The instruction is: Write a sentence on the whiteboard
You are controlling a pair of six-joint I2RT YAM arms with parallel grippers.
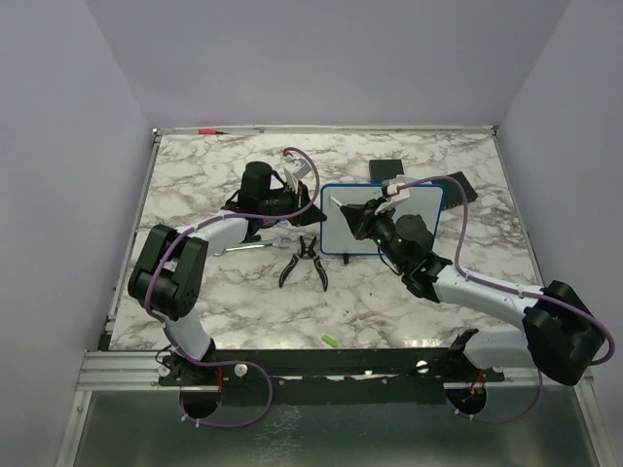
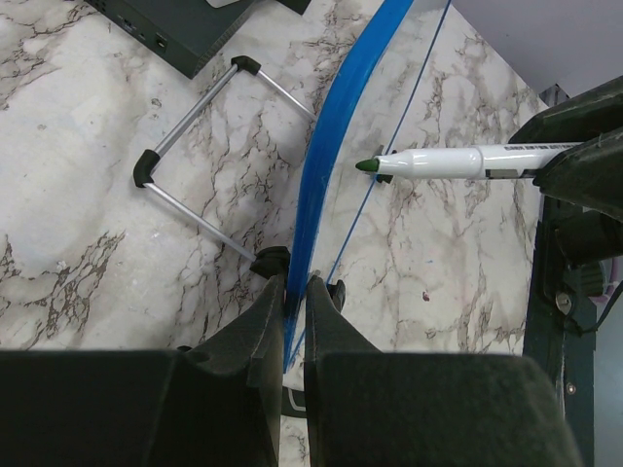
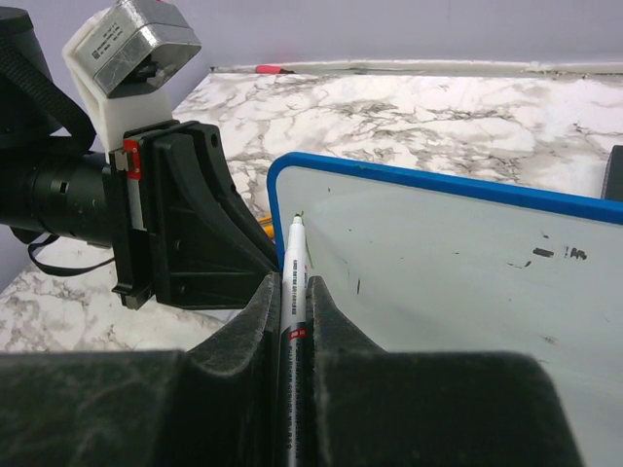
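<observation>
The whiteboard [image 1: 339, 236] with its blue frame [image 2: 336, 146] stands tilted up near the table's middle. My left gripper [image 1: 314, 206] [image 2: 297, 290] is shut on the frame's left edge. My right gripper [image 1: 360, 216] [image 3: 294, 287] is shut on a white marker [image 3: 295, 251] [image 2: 438, 161], whose green tip [image 2: 366, 165] rests at the board's face [image 3: 438, 272] near the upper left corner. Of the sentence nothing legible shows, only a tiny green stroke [image 3: 301, 213] by the tip. A few small dark specks [image 3: 545, 253] dot the board.
Black-handled pliers [image 1: 304, 263] lie in front of the board. Behind it sit flat black pads [image 1: 386, 169] [image 1: 458, 187] and the board's wire stand [image 2: 190, 156]. A green cap [image 1: 330, 340] lies near the front edge and a red pen [image 1: 209, 129] at the back rail.
</observation>
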